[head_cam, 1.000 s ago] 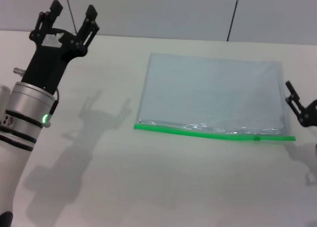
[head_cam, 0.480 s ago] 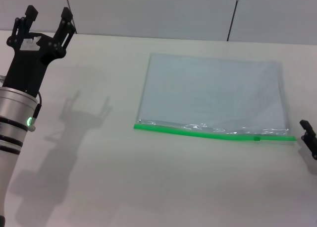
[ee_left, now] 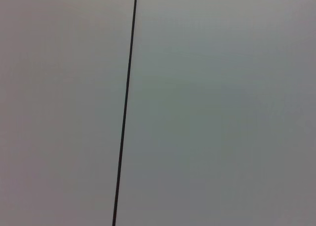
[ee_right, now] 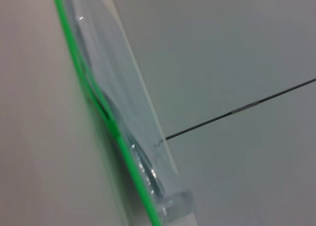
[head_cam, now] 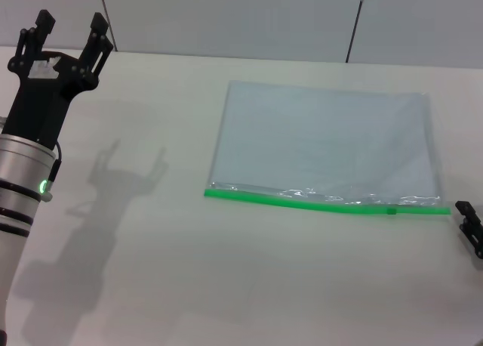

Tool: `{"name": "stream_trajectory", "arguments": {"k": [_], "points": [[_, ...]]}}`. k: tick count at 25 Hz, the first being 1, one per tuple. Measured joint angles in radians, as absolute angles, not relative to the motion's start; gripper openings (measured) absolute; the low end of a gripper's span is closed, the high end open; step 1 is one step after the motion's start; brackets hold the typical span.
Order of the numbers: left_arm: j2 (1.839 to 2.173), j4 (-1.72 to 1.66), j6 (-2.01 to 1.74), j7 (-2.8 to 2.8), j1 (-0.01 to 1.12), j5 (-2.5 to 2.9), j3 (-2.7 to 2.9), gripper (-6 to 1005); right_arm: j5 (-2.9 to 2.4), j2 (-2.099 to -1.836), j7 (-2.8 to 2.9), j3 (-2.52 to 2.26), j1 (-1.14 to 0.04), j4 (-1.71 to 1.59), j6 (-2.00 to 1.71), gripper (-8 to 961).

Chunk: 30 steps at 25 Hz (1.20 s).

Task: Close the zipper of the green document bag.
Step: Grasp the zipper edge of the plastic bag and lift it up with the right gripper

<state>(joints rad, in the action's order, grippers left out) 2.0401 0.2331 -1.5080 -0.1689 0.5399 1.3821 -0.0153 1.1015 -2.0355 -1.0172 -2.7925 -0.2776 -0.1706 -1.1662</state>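
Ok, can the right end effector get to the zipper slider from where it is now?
Probably yes. The right end effector sits low at the table's right edge, just past the bag's corner, and the slider lies near that end of the green zipper. Nothing stands between them.

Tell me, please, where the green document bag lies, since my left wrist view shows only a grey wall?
Observer: The green document bag lies flat on the table, its zipper along the edge nearest the robot.
Operator: Thank you; where is the slider?
Observer: The slider sits near the zipper's right end, close to the right end effector at the head view's edge.
Operator: And my left end effector?
Observer: The left end effector is raised at the far left, open, well away from the bag.
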Motion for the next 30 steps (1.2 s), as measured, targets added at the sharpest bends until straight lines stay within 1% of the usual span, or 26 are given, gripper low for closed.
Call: {"name": "stream_trajectory", "arguments": {"k": [18,30], "points": [[2.040,0.233,-1.516,-0.172,0.540,1.382,-0.015,830,1.102,-2.036,-1.123,-2.795,-0.283,-0.232,-1.092,689],[2.040,0.233,-1.516,-0.178,0.543,1.382,-0.015,831,1.094,-2.034,-1.164,-2.804,-0.323,-0.298,-1.045,689]]}}
